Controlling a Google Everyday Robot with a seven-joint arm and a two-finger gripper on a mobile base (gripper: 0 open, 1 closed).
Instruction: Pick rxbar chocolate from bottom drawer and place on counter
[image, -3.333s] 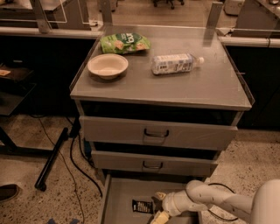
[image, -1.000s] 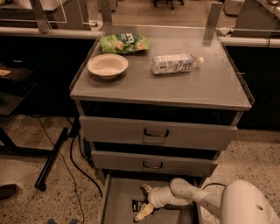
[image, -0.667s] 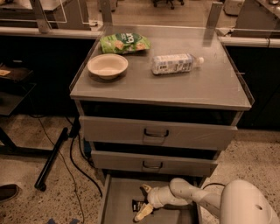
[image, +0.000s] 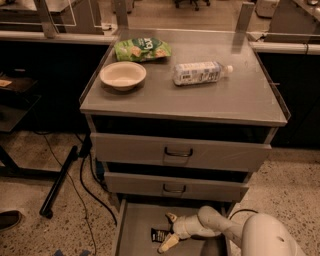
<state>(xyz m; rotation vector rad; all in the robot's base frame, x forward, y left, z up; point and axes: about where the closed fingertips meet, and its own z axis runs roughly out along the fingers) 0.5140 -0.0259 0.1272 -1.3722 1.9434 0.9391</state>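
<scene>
View: camera view, the only one. It looks down on the cabinet front.
Gripper: the gripper (image: 169, 231) sits low inside the bottom drawer (image: 131, 225), reaching in from the right on the arm (image: 220, 227).
Jaws: spread, one finger to the rear and one to the front. Nothing is pinched.
Rxbar chocolate: the rxbar chocolate (image: 159, 234) lies flat on the drawer floor at the mouth of the jaws, just left of the tips. You cannot tell whether a finger touches it.
Step in hand: judged to be the grasp, not yet made.
Method: bring both fingers alongside the wrapper, hold the tips down at the floor, then close slowly. A thin, flat wrapper will probably slide ahead of the jaws rather than rise into them.
Edge, left of jaws: the drawer wall stands near, beyond the bar. You may let it stop a sliding bar.
Edge, above jaws: the middle drawer (image: 175, 187) overhangs closely. Draw the jaws outward before you raise them.
Open room: the counter (image: 240, 100) is bare along its front and right.
Occupied: the bowl (image: 123, 75), green bag (image: 142, 49) and bottle (image: 200, 73) hold the rear and left, so set down away from them.
</scene>
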